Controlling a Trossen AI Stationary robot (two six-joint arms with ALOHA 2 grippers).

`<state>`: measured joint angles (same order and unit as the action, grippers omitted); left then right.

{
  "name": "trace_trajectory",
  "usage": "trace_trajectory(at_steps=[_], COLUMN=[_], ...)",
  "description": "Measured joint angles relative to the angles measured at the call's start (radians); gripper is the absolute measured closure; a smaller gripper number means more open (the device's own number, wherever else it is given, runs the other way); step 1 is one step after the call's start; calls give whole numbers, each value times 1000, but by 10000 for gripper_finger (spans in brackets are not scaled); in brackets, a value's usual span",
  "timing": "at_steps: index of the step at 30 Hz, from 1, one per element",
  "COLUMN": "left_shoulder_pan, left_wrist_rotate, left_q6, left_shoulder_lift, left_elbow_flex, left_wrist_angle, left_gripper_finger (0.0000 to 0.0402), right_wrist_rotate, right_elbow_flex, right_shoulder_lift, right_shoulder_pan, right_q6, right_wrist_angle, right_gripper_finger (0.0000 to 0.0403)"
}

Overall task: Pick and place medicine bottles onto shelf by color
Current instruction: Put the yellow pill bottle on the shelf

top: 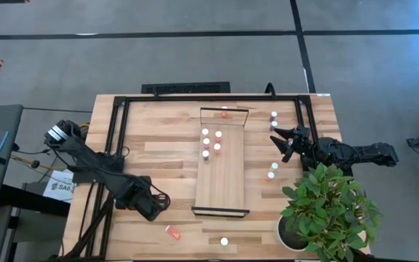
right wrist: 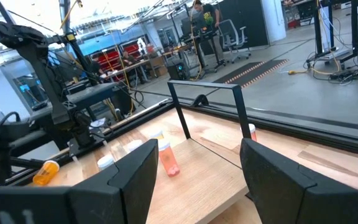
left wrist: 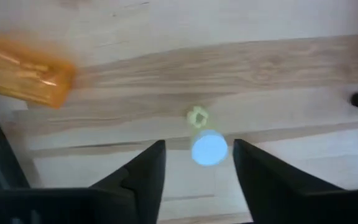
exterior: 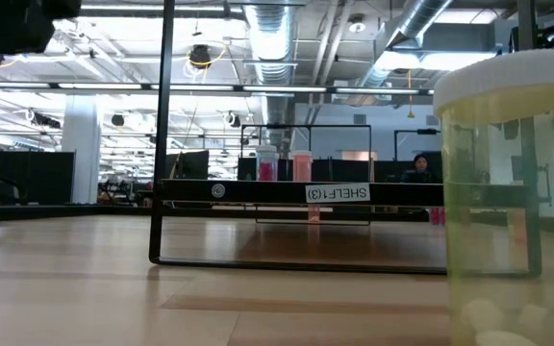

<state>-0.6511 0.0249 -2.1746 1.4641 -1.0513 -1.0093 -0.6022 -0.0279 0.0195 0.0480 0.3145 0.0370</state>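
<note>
Left gripper (top: 158,203), near-left of the shelf (top: 221,191), fingers apart and empty, lines up over a white-capped bottle (left wrist: 208,148), likely to grasp. Orange bottle (top: 172,231) lies nearby. Right gripper (top: 283,140) waits wide, empty.

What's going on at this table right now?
Two robot arms are sorting medicine bottles onto a shelf. Several bottles already stand at its far end. The left hand, open, hovers near the table's front over a white-capped bottle, with an orange bottle lying on its side nearby. The right hand waits open right of the shelf, by a potted plant.
</note>
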Motion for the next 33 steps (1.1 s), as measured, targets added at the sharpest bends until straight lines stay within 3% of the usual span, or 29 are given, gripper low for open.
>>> trace_trajectory(at_steps=[10, 18, 24, 33], left_shoulder_pan=[4, 11, 11, 11], left_wrist_rotate=[61, 119, 83, 74], left_q6=[60, 84, 85, 75], left_shoulder_lift=[127, 174, 174, 174], left_elbow_flex=[15, 15, 15, 15], left_wrist_angle=[110, 141, 141, 140], left_gripper_finger=[123, 103, 144, 276], right_wrist_rotate=[0, 0, 0, 0], right_elbow_flex=[0, 0, 0, 0], right_shoulder_lift=[0, 0, 0, 0], right_shoulder_pan=[0, 0, 0, 0], right_q6=[0, 0, 0, 0], right_wrist_angle=[-1, 0, 0, 0], right_gripper_finger=[152, 152, 152, 152])
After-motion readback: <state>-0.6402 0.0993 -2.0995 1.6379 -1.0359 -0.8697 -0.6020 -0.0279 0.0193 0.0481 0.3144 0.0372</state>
